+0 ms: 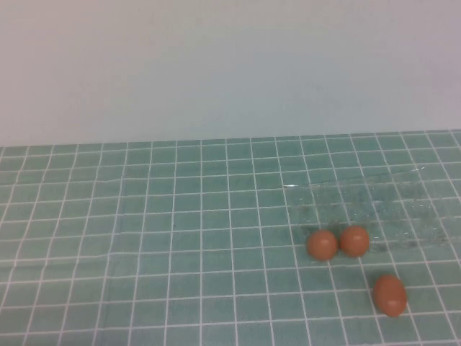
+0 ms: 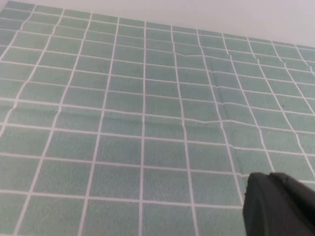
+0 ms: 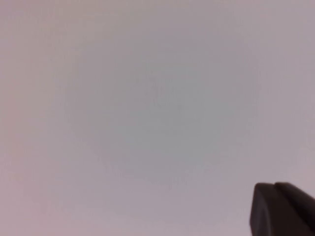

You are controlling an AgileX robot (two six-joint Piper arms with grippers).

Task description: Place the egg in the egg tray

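Note:
Three orange-brown eggs show in the high view. Two eggs (image 1: 322, 245) (image 1: 354, 241) lie side by side, touching, at the near left edge of the clear egg tray (image 1: 389, 205). I cannot tell whether they sit in cups or just beside it. The third egg (image 1: 390, 295) lies alone on the cloth nearer to me, apart from the tray. Neither arm shows in the high view. My left gripper (image 2: 275, 199) is shut and empty over bare cloth. My right gripper (image 3: 278, 204) is shut and empty, facing a plain pale surface.
A green cloth with a white grid (image 1: 158, 252) covers the table. A plain white wall (image 1: 230, 65) rises behind the far edge. The tray stops just short of the right edge of the high view.

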